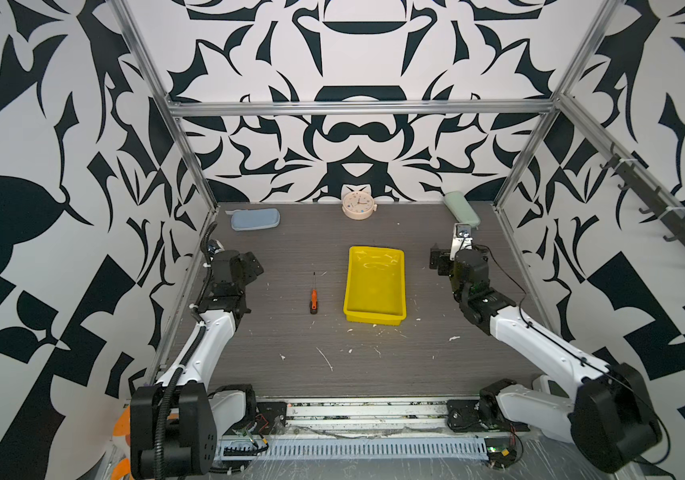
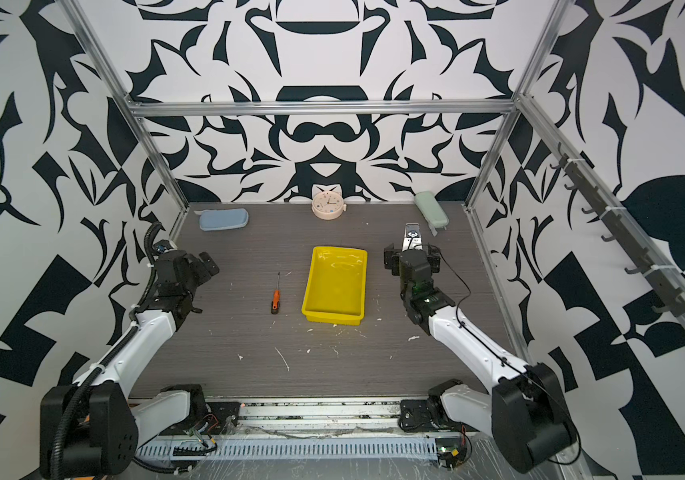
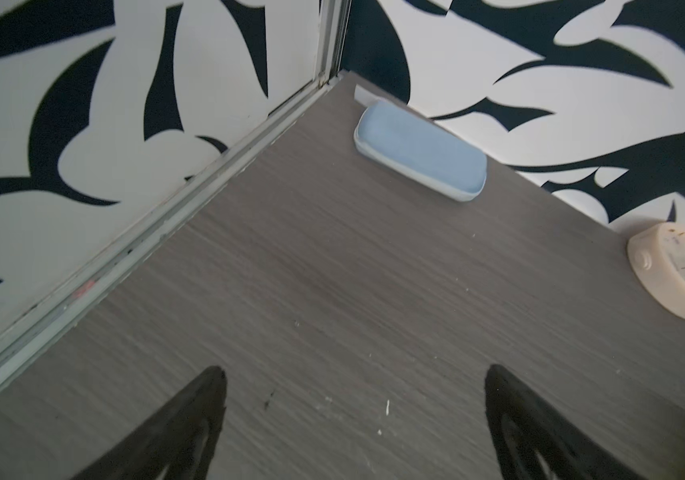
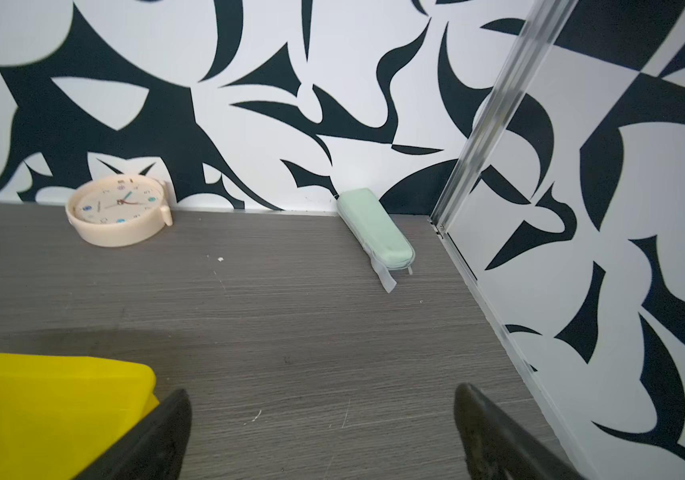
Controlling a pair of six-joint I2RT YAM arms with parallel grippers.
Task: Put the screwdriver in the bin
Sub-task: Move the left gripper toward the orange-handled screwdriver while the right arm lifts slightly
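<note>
On a dark grey, wood-grain desk [image 1: 374, 374] flecked with white scuffs toward its front edge, the screwdriver [image 1: 313, 296] lies flat near the middle. It is outside the bin [image 1: 375, 291], just beside it on the side of the desk's left edge, and does not touch it. Its black butt faces the front edge and its orange handle and thin dark shaft point to the far edge. The bin, a shallow rectangular tray of glossy bright yellow plastic with a raised rim, sits at the desk's centre. The left gripper [image 3: 355, 376] hangs near the left edge, its black tapered fingers spread wide over bare desk. The right gripper [image 4: 323, 392], by the bin's far right corner, is likewise spread. Along the far edge sit a soft, round-cornered blue pouch [image 1: 255, 219] at the left corner, a round cream clock [image 1: 359, 205] at the middle and a mint-green zipped case [image 1: 462, 208] near the right corner.
</note>
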